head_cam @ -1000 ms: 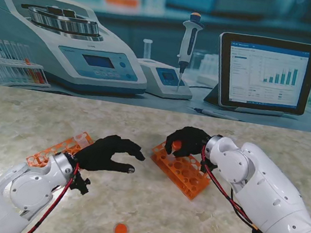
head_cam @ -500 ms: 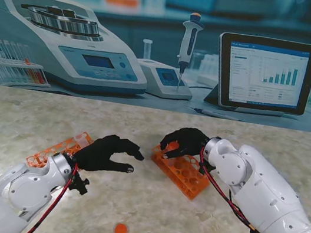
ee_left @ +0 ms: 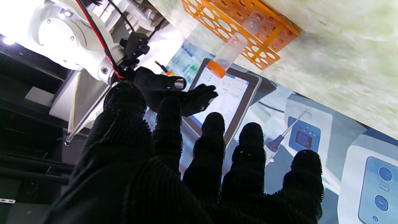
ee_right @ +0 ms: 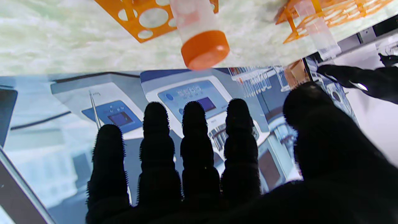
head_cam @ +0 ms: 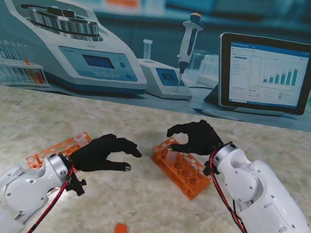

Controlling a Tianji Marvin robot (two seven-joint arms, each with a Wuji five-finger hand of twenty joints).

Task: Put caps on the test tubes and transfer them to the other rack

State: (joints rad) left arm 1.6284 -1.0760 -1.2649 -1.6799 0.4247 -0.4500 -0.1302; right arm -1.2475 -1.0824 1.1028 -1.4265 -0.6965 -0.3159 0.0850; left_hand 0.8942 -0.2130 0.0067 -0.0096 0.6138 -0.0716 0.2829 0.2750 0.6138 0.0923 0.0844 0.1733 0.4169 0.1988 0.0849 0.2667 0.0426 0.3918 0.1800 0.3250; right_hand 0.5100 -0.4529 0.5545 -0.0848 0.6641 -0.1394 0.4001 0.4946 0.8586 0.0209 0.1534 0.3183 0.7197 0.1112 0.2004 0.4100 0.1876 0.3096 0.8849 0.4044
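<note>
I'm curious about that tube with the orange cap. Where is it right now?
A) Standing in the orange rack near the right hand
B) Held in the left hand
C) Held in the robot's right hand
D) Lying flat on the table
A. The capped tube stands in the orange rack, while the right hand is open beside it and the left hand holds nothing.
</note>
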